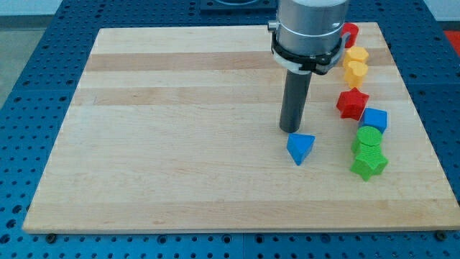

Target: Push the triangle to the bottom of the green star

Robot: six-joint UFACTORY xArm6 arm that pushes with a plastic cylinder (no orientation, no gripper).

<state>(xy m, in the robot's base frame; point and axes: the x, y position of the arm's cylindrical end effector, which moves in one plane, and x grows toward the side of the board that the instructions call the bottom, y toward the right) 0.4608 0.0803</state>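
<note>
A blue triangle [300,148] lies on the wooden board [180,144], right of the middle. A green star [369,164] lies to its right, near the board's right edge, a little lower in the view. My tip [291,130] stands on the board just above the triangle's upper left corner, very close to it; I cannot tell whether it touches. The rod rises straight up to the grey arm body [309,29] at the view's top.
A column of blocks runs down the board's right side: a red block [349,33] partly behind the arm, two yellow blocks [355,55] [354,71], a red star [352,103], a blue block [374,119] and a green block [369,138] touching the star.
</note>
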